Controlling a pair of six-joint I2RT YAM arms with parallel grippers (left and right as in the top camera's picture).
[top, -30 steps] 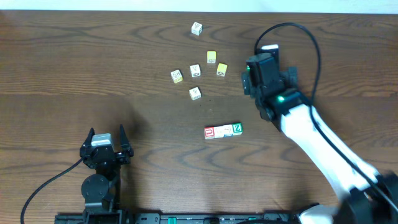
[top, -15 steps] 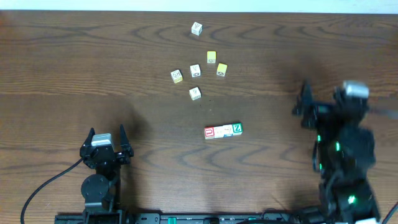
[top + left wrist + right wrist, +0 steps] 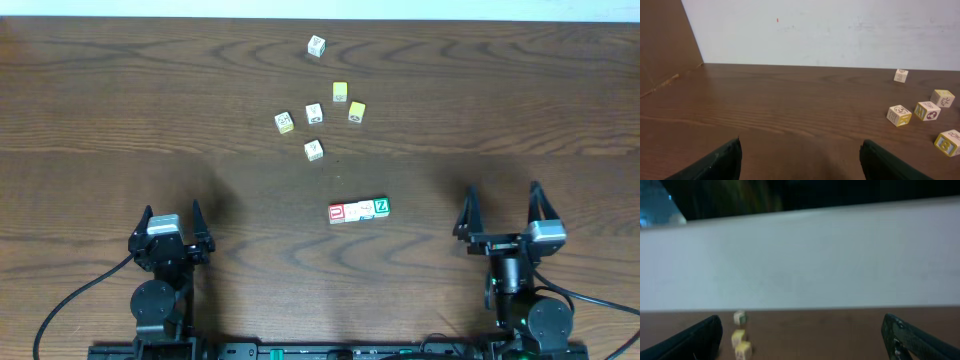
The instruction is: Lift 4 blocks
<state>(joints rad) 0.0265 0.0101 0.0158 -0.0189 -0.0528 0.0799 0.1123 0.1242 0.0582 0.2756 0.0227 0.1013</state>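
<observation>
The four blocks lie side by side in a short row on the table, right of centre. The red-faced one is at the left end and the green Z one at the right end, with two white-faced ones between. My left gripper stands open and empty near the front edge, far left of the row. My right gripper is open and empty at the front right, well apart from the row. Neither wrist view shows the row.
Several loose cubes lie scattered behind the row: a white one farthest back, yellow ones, and others. The left wrist view shows some of them at its right. A pale wall backs the table.
The right arm has pulled back from beside the loose cubes at the far right to the table's front right, jaws still open. The left arm and all blocks stayed put.
</observation>
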